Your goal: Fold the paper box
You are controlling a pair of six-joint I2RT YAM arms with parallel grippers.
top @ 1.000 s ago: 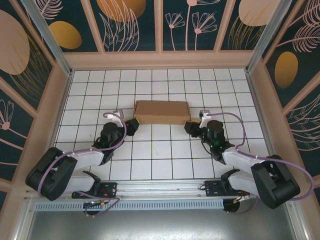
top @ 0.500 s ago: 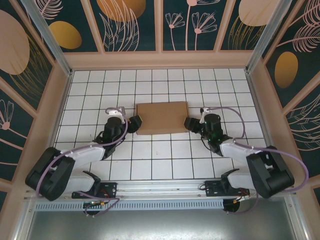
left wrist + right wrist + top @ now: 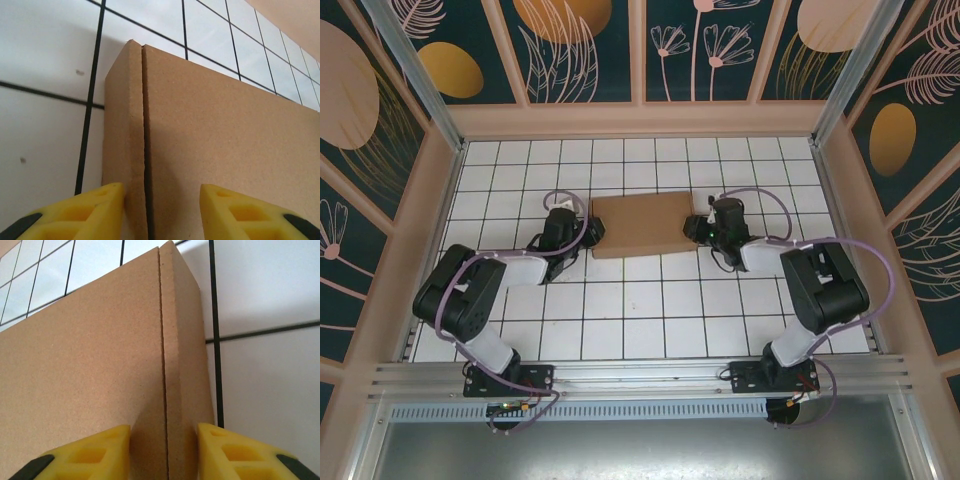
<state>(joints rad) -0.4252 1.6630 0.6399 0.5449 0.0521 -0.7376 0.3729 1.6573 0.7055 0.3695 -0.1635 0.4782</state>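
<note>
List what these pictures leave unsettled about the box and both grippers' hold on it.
- Left wrist view: whether the left gripper pinches the paper box; the bottom edge crops its fingers.
- Right wrist view: the same for the right gripper.
- Top view: fingertips too small to judge contact.
- Paper box's underside: hidden against the table, every view.

Paper box [image 3: 642, 223] mid-table [image 3: 620, 320]; left hand [image 3: 592, 233] at left end, right hand [image 3: 692, 228] opposite.

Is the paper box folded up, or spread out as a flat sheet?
Folded up: the paper box is a compact closed rectangle lying flat, its edge seam showing a narrow gap.
</note>
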